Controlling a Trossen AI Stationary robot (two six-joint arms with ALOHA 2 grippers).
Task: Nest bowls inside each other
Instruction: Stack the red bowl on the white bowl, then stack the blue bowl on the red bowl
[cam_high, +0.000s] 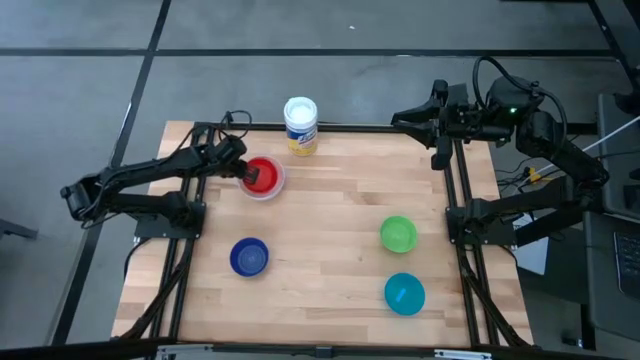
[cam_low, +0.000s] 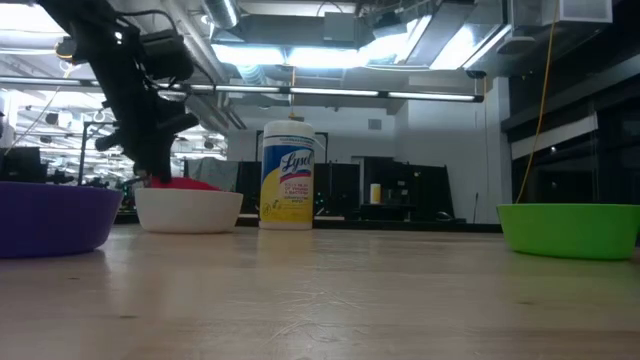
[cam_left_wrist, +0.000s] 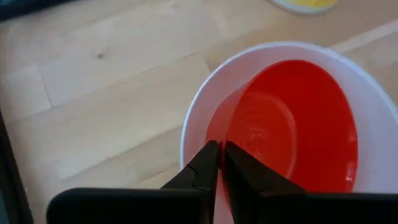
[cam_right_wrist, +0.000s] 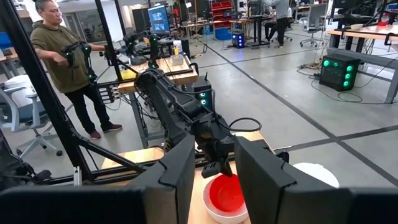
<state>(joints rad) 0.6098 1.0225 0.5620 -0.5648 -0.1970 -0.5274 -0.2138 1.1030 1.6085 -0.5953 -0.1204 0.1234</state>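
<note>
The red bowl (cam_high: 266, 175) sits inside the white bowl (cam_high: 281, 184) at the table's far left. My left gripper (cam_left_wrist: 221, 165) is at the red bowl's left rim, its fingers nearly together with the rim between them. The dark blue bowl (cam_high: 249, 256) stands at the near left, the green bowl (cam_high: 398, 234) at the right and the teal bowl (cam_high: 404, 293) at the near right, each resting on its base. My right gripper (cam_right_wrist: 214, 155) hangs open and raised above the table's far right corner, holding nothing. My left gripper has the red bowl's rim (cam_left_wrist: 214, 134) on the side nearest the table's left edge. One finger (cam_left_wrist: 239, 171) is inside the bowl and the other (cam_left_wrist: 202, 168) is outside, between the red and white walls. The fingers slant down from the left. The red bowl rests in the white bowl.
A tall white wipes container (cam_high: 300, 125) with a blue and yellow label stands at the far edge, just right of the white bowl. Bare wood lies in the middle of the table between the bowls. A person stands in the room beyond the table.
</note>
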